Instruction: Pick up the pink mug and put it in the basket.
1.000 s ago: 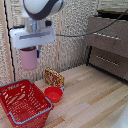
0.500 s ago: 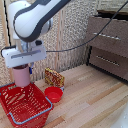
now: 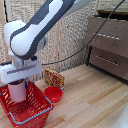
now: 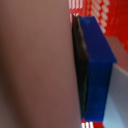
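The pink mug (image 3: 17, 91) hangs upright in my gripper (image 3: 18, 84), just over the red mesh basket (image 3: 31, 112) at the exterior view's lower left. Its bottom sits about level with the basket's rim. The gripper's white block is right above the mug and its fingers are shut on the mug's wall at its rim. In the wrist view the mug's pale-pink wall (image 4: 35, 65) fills most of the picture, with a blue fingertip (image 4: 97, 65) pressed against it and red basket mesh (image 4: 110, 15) behind.
A shallow red bowl (image 3: 53, 94) sits on the wooden floor next to the basket. A patterned box (image 3: 53, 77) stands behind the bowl. A wooden dresser (image 3: 110, 45) stands at the exterior view's right, with a black cable hanging across.
The arm has carried the mug toward the exterior view's left and down, from high above the basket to just over its inside. The gripper has stayed shut on the mug.
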